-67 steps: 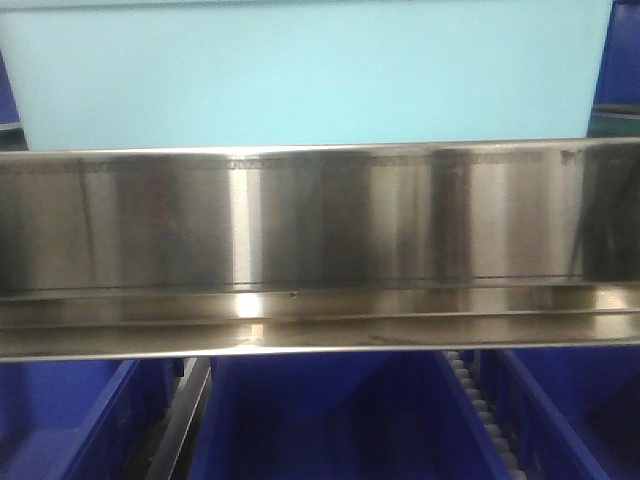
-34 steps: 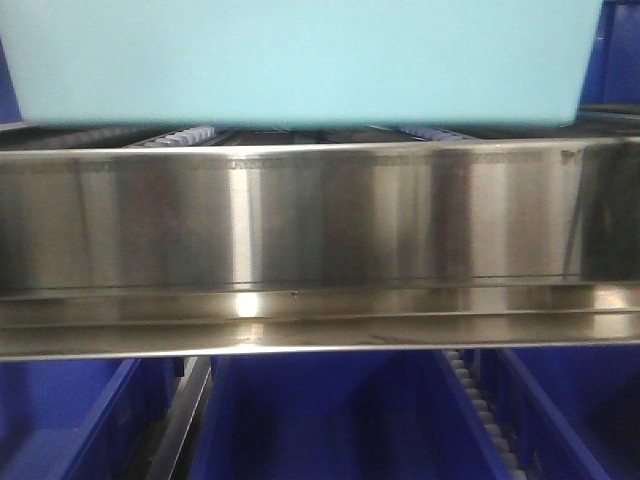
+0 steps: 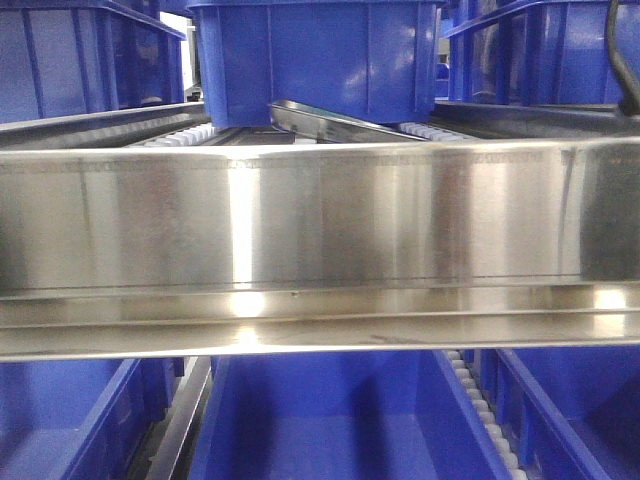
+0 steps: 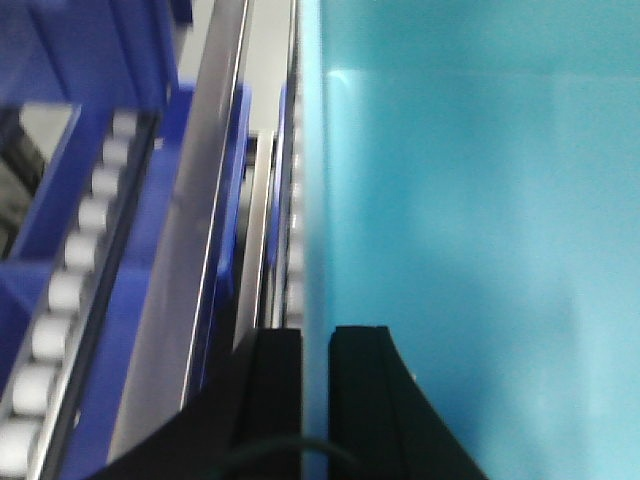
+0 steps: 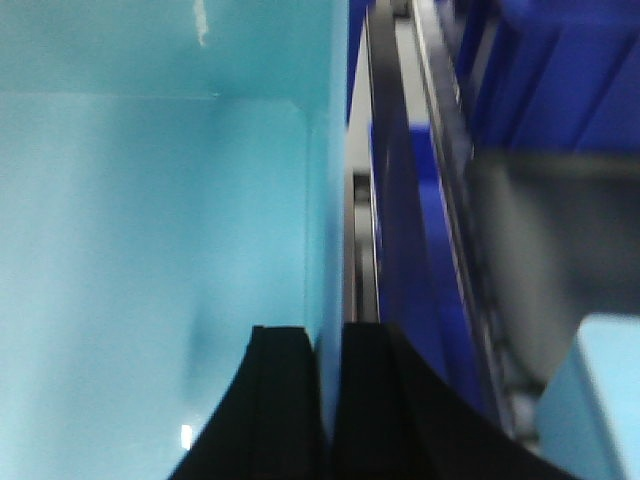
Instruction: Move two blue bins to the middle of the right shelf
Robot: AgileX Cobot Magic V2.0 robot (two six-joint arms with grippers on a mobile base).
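One pale cyan-blue bin fills the left wrist view (image 4: 480, 200) and the right wrist view (image 5: 150, 200); I see its smooth inside. My left gripper (image 4: 315, 345) is shut on the bin's left wall, one finger inside and one outside. My right gripper (image 5: 332, 340) is shut on the bin's right wall in the same way. The bin is out of the front view. A second pale blue surface (image 5: 600, 400) shows at the lower right of the right wrist view; I cannot tell whether it is the other bin.
A steel shelf rail (image 3: 320, 220) crosses the front view. Royal-blue bins (image 3: 315, 60) stand behind it on roller tracks (image 3: 190, 135), and more royal-blue bins (image 3: 320, 420) sit below. Rails and rollers (image 4: 70, 290) run beside the held bin.
The pale bin has risen out of the front view, uncovering the royal-blue bins and roller tracks behind the steel rail.
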